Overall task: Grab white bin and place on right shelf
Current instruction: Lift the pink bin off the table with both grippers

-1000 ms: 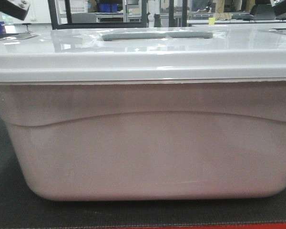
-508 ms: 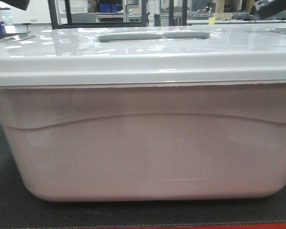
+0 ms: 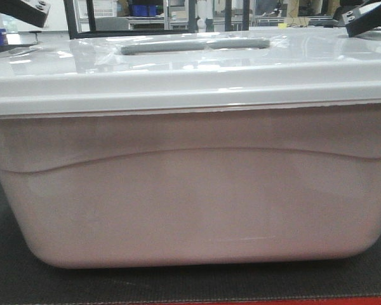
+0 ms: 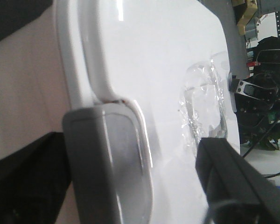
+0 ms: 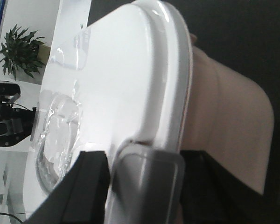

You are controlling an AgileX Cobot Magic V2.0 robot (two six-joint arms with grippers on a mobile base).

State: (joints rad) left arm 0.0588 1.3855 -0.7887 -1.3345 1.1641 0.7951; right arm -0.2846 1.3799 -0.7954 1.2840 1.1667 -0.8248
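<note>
1. Squarely in the front view, the white bin sits on the desk, on its dark mat just behind the red front edge; its glossy lid is on, with the grey handle recessed in the top; the left pincer shows above the bin's far left corner and the right pincer above its far right corner; blue bins stand well behind the bin.
2. Left wrist view: a grey latch wraps the bin's end rim; one black finger lies over the lid, apart from the latch; the pincer is spread and has hold of nothing; crinkled clear film covers the handle beyond.
3. Right wrist view: black fingers stand wide apart, one on each side of the grey clip at the bin's other end and close against it; whether they press it I cannot tell; a potted plant stands beyond the bin.
</note>
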